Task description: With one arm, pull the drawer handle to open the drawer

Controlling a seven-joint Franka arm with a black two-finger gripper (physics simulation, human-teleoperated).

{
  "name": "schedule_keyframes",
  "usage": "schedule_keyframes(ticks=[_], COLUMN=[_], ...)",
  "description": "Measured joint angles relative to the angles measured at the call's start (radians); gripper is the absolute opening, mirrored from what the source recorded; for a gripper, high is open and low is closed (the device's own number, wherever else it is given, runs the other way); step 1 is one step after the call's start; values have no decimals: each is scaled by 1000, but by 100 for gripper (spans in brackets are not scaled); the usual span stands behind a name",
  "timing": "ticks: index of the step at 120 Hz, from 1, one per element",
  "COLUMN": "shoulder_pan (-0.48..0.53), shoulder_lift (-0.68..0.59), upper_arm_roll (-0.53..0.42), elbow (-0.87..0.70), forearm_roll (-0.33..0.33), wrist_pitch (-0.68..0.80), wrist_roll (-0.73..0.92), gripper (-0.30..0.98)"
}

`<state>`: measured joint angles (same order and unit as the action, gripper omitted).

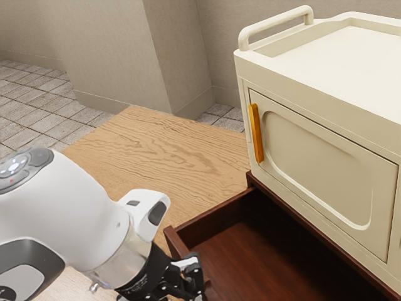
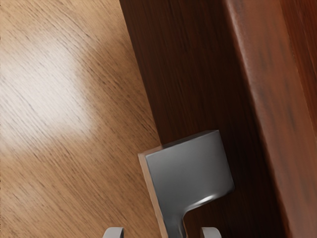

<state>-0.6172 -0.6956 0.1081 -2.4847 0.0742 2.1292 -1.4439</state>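
At the exterior view's bottom, my gripper (image 1: 189, 277) is at the outer side of the dark reddish-brown drawer (image 1: 257, 241), which stands pulled out, its inside visible. In the wrist view the grey metal handle (image 2: 188, 171) juts from the drawer's dark front (image 2: 198, 89). My gripper (image 2: 162, 233) has its two fingertips apart at that view's lower edge, the handle's narrow part between them and a gap to each side. The handle's lower portion is cut off there. The hand hides the handle in the exterior view.
A cream cabinet (image 1: 319, 163) with an orange door handle (image 1: 255, 133) and a top rail (image 1: 276, 26) stands above the drawer. The wooden tabletop (image 1: 163, 150) extends beside and in front of it. The drawer's top rim (image 2: 267, 119) runs close to the hand.
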Motion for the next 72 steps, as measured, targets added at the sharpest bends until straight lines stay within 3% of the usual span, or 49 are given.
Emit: schedule_keyframes(ticks=[30,72], shoulder_pan=[-1,-3], shoulder_lift=[-23,-40], upper_arm_roll=[-10,-30], elbow=[-20,-13], forearm_roll=[0,49], wrist_pitch=[2,2], wrist_roll=[-7,-10], gripper=[11,14])
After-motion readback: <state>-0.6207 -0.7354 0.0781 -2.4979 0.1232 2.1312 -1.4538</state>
